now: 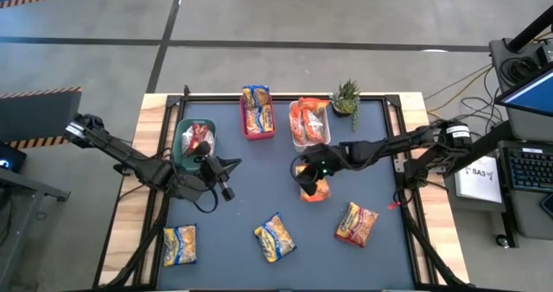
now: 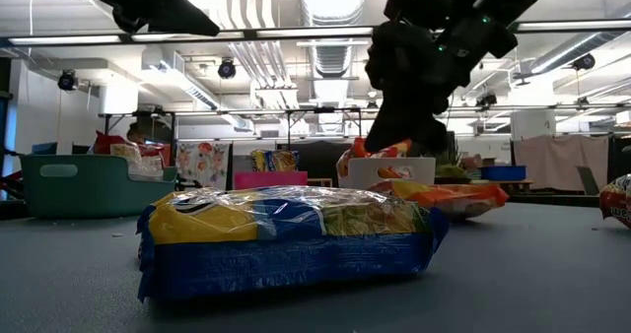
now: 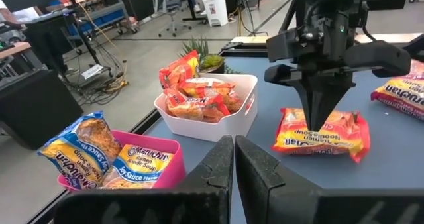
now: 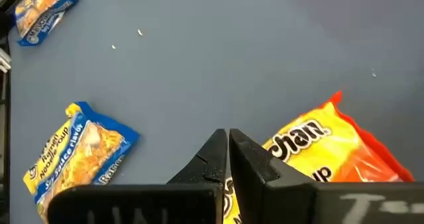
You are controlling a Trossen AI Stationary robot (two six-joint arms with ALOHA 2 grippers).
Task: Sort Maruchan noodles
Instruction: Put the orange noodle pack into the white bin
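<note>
Your right gripper [image 1: 312,187] sits closed above an orange packet [image 1: 316,191] on the dark blue-grey mat [image 1: 259,171]. Your left gripper [image 1: 226,173] is closed too. Behind the table you see a workshop.

Glossy crinkled plastic noodle packets [image 2: 286,239], matt grey tabletop [image 1: 259,180].

Even, bright overhead light from ceiling strip fixtures [image 2: 325,37], soft shadows only under arms on the surface [image 1: 259,197], glare on the clear wrap of the nearest yellow-blue noodle packet [image 2: 286,239] in low view, arms there backlit to near-silhouette, wrist-view foregrounds slightly blurred.
</note>
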